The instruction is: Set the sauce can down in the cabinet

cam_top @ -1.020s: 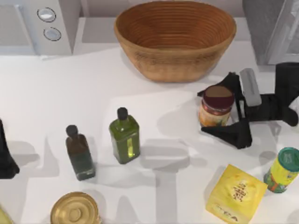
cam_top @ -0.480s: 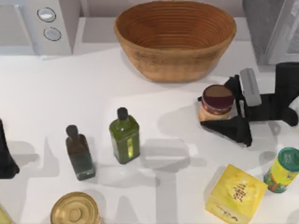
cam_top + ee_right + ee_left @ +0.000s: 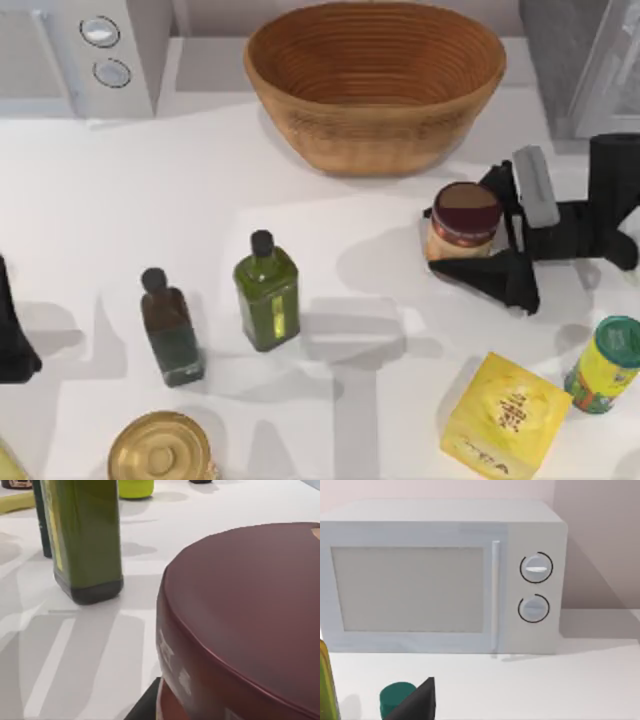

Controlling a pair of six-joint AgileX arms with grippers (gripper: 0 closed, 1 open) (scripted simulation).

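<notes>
Right gripper (image 3: 470, 232) at the table's right side, black fingers apparently closed on the sauce can (image 3: 464, 220), can below the wicker basket (image 3: 375, 85), cabinet (image 3: 580, 60) at the far-right corner, left arm parked at left edge.

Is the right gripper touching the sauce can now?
Touching. In the top view the right gripper has its black fingers pressed against both sides of the sauce can, with no gap between them.
</notes>
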